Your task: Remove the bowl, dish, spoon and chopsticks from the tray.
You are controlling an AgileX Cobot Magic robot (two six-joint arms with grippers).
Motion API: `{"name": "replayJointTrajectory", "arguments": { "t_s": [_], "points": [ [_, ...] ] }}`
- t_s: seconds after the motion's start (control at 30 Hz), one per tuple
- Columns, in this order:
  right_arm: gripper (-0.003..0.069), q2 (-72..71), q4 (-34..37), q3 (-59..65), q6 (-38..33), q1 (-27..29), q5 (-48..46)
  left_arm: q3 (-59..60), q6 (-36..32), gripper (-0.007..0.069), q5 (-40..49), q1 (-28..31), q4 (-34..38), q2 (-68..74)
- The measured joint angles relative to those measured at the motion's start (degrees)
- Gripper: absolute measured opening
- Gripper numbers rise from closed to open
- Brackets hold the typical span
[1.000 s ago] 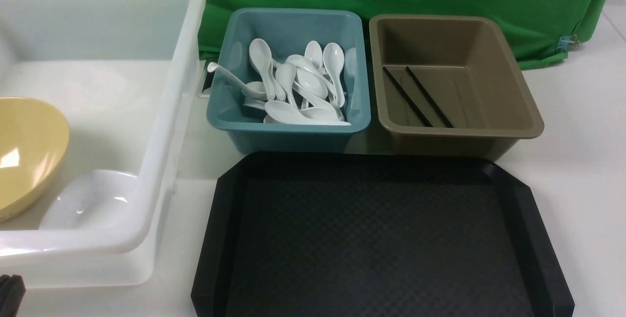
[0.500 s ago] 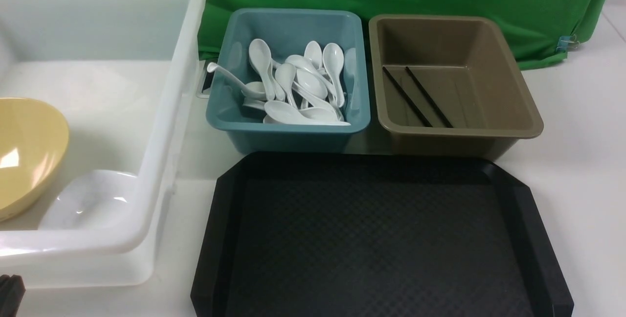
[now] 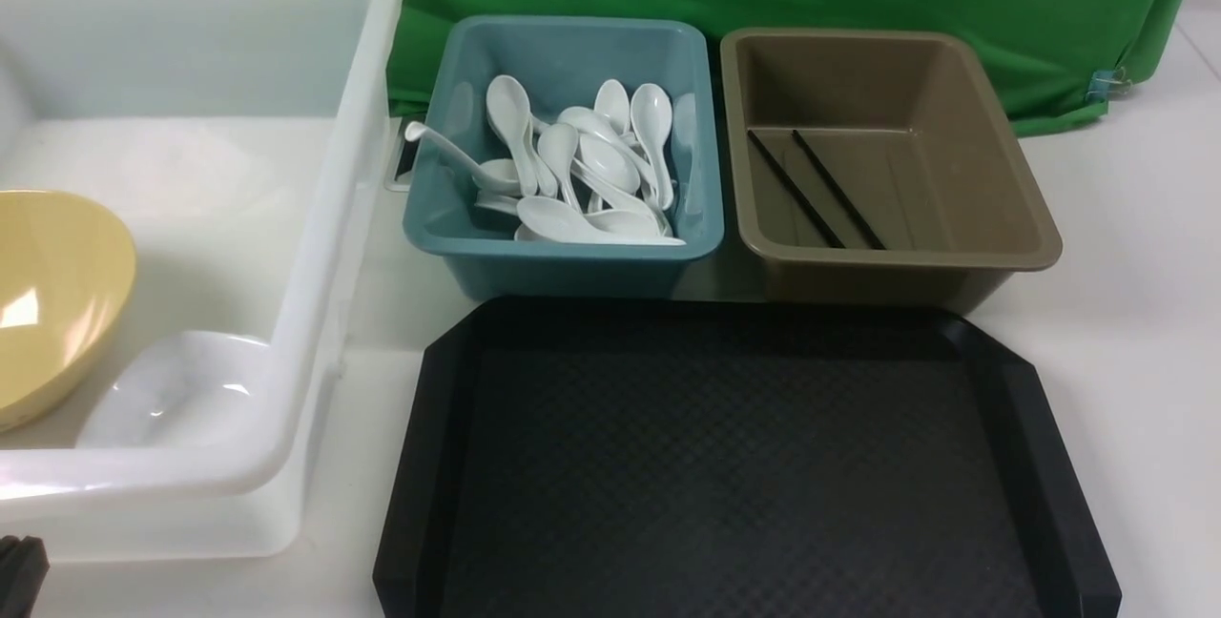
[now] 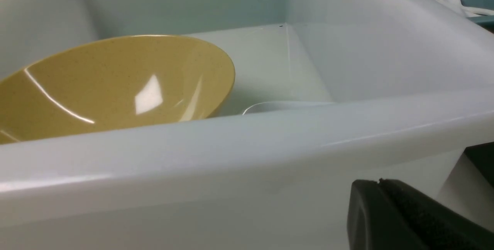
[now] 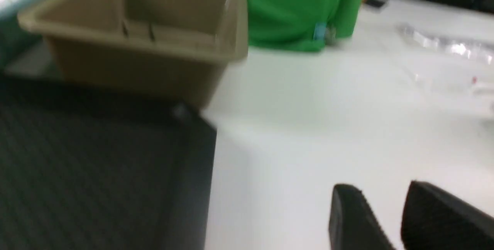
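Two thin black chopsticks (image 3: 816, 187) in glossy brown tub (image 3: 1011, 217).

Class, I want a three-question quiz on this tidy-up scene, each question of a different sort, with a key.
1. True or false: the tray has tableware on it.
2. Which tub holds the chopsticks? A) teal tub B) brown tub C) white bin
3. Fill in: the bowl lies in the ____ bin, beside a white dish.

Key: 1 false; 2 B; 3 white.
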State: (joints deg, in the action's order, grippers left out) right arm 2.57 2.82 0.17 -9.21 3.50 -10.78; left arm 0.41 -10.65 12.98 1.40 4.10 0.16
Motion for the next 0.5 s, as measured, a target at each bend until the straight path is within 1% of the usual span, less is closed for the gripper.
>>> {"name": "replayJointTrajectory", "arguments": {
  "t_s": [0.13,0.5],
  "points": [
    [0.0212,-2.35,-0.34,0.33,-0.63,0.01,-2.42,0.0,0.0,0.0018,0.06,0.0,-0.33,-0.07],
    [0.0234,-1.81,-0.47,0.33,-0.85,0.01,-2.4,0.0,0.0,0.0018,0.21,0.0,-0.85,-0.07]
  ]
}}
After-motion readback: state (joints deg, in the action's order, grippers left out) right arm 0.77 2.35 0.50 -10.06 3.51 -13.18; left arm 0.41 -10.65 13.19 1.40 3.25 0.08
